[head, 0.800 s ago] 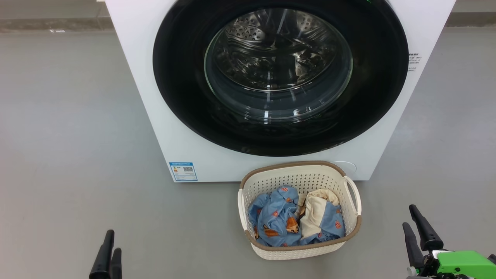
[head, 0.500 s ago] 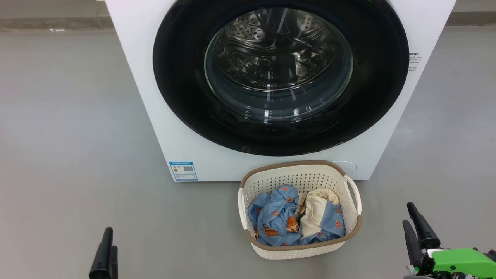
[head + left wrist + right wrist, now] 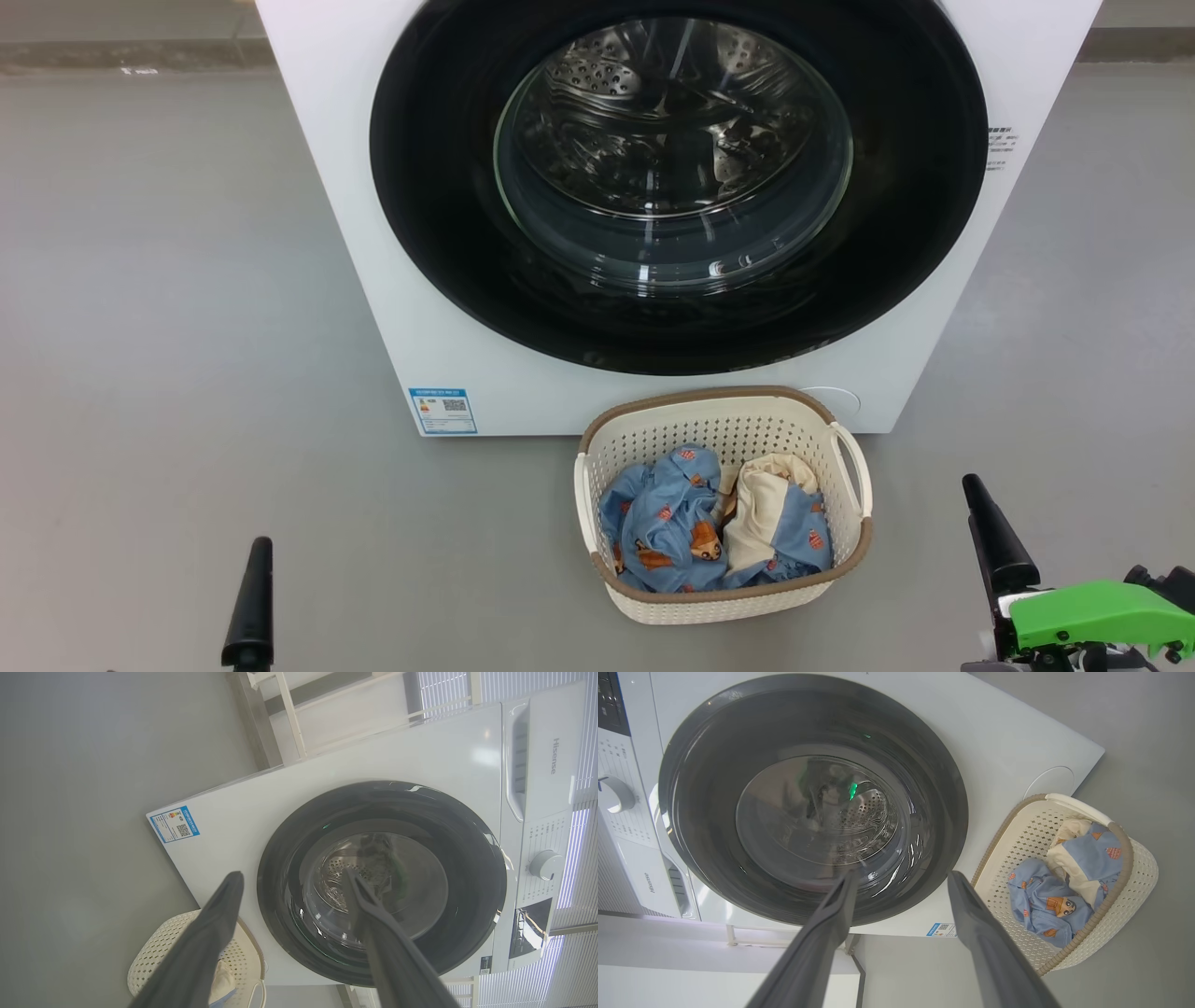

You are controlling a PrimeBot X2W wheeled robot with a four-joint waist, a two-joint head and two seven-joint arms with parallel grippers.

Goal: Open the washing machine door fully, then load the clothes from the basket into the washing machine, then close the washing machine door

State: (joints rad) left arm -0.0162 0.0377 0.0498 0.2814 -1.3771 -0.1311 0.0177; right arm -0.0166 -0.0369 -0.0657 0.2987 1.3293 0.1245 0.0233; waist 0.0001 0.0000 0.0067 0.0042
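The cream basket [image 3: 709, 609] on the grey floor [image 3: 187, 280] holds the clothes [image 3: 672, 523] — blue printed fabric bundled with cream-yellow — just in front of the white washing machine [image 3: 355, 233]. Its black door [image 3: 448, 187] is shut, with the steel drum [image 3: 653, 103] visible through the glass. The left gripper [image 3: 293, 875] and right gripper [image 3: 902, 875] hover well short of the door, fingers spread and gripping nothing. The basket lies between them, nearer the right. The wrist views add the machine's control dial [image 3: 545, 864].
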